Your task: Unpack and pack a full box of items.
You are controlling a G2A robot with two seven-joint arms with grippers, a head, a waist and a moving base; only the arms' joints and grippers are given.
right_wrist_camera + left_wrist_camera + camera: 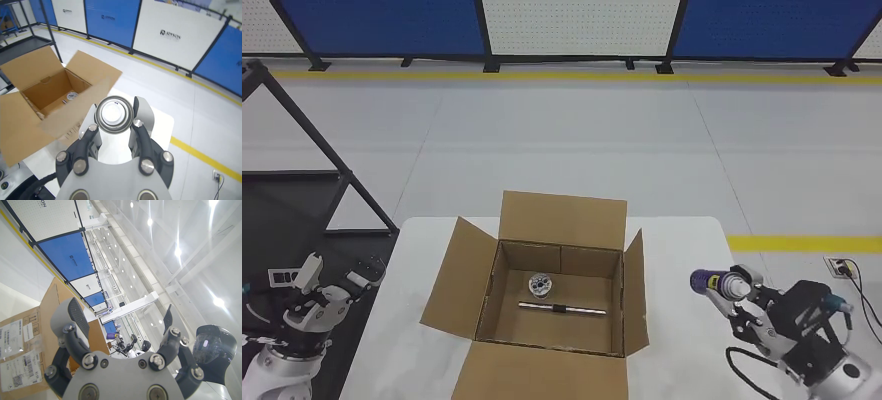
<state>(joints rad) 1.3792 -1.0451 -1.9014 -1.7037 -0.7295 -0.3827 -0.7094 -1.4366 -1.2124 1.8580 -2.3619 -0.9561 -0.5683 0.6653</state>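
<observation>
An open cardboard box point(542, 300) stands in the middle of the white table point(682, 300), flaps spread. Inside it lie a small round silver item point(540, 284) and a thin dark-and-silver rod point(562, 308). My right gripper point(732, 290) is out past the box's right side, above the table, shut on a metal can point(114, 114) with a purple body point(705, 281); the can's silver end faces the wrist camera. My left gripper point(121, 317) is off the table's left edge point(337, 285), tilted upward, open with nothing between its fingers.
A black metal rack point(302, 180) stands to the left of the table. Blue and white partition panels point(572, 25) line the back behind a yellow floor line. The box's labelled outer flap point(20, 347) is beside the left gripper.
</observation>
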